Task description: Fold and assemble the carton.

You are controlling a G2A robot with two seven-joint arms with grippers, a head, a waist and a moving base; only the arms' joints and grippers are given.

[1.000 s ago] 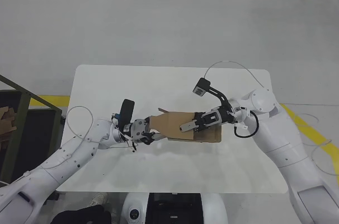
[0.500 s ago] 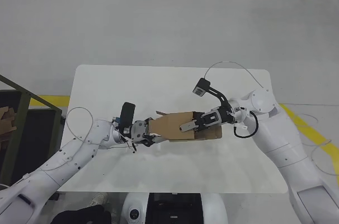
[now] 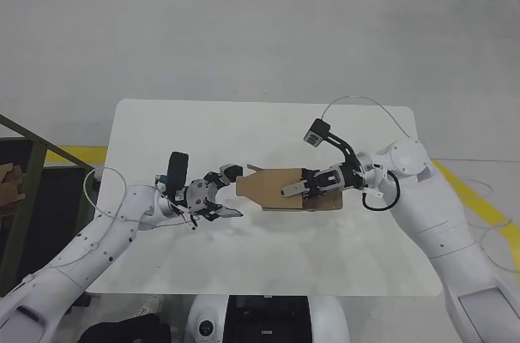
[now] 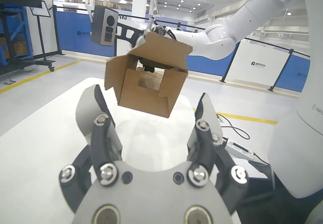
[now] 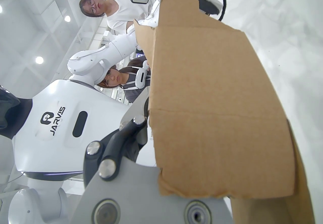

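Cardboard carton (image 3: 273,184) aloft, clamped in right gripper (image 3: 294,190); long axis, open end point at left gripper (image 4: 150,94), near, spread wide, empty

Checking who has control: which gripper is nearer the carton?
Right. The right gripper holds the carton by one wall; the left gripper hangs open, apart from its open end.

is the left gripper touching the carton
No, the left gripper is open, with a gap of bare table between its fingers and the carton.
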